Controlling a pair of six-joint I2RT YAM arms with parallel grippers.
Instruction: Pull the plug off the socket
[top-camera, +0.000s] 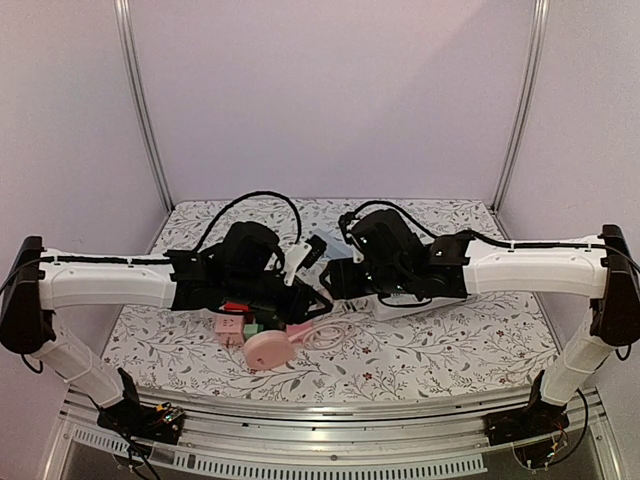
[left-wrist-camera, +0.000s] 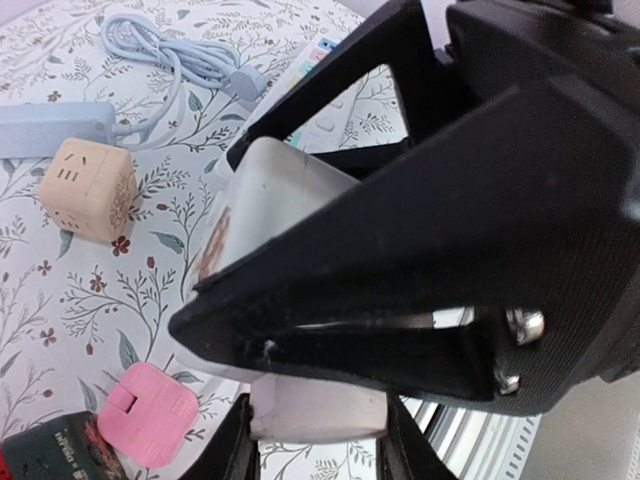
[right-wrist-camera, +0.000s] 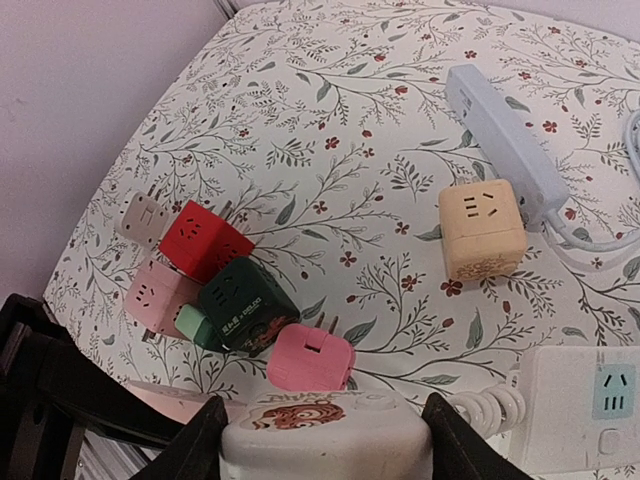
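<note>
Plug (left-wrist-camera: 290, 195) in left end effector (left-wrist-camera: 210, 240) and socket in right end effector (right-wrist-camera: 322, 425)

You count cube sockets 4: beige cube (right-wrist-camera: 482, 228), red cube (right-wrist-camera: 205, 240), pale pink cube (right-wrist-camera: 158, 290), dark green cube (right-wrist-camera: 245, 312) | power strips 2: light blue strip (right-wrist-camera: 503, 140), white strip (right-wrist-camera: 590, 400) | small plugs 2: pink plug (right-wrist-camera: 310, 358), off-white plug (right-wrist-camera: 140, 215) | mint-green piece (right-wrist-camera: 188, 325) 1 | white adapter (right-wrist-camera: 325, 435) 1 | round pink reel (top-camera: 267, 350) 1 | pale blue cable (left-wrist-camera: 180, 60) 1
</note>
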